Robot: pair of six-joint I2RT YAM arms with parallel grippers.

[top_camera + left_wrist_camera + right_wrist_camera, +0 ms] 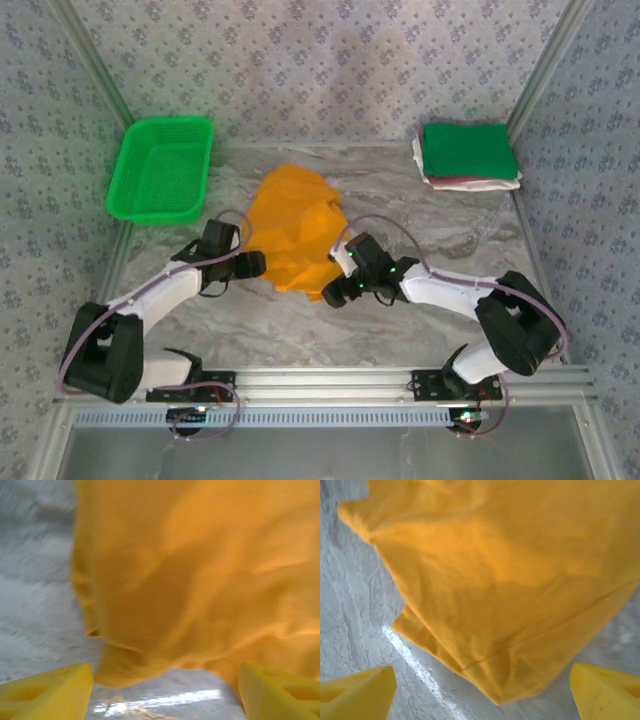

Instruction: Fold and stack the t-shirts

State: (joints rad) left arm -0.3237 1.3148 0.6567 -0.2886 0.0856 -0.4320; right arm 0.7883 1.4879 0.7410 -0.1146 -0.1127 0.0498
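Grey marbled worktop (pixel 280 325), glossy with a streak of reflected light; patterned grey-blue walls (pixel 320 60) around three sides, metal posts (pixel 548 60) at far corners.

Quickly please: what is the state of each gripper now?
Left gripper: open, holding nothing, at the edge of the shirt.
Right gripper: open, holding nothing, at a shirt corner.

Orange tee (pixel 200 580) blurred and cut by top and right edges at left wrist, left fingers (pixel 45 692) and right fingers (pixel 355 692) cropped at the bottom, lower tees (pixel 475 183) mostly hidden under green tee (pixel 467 148).
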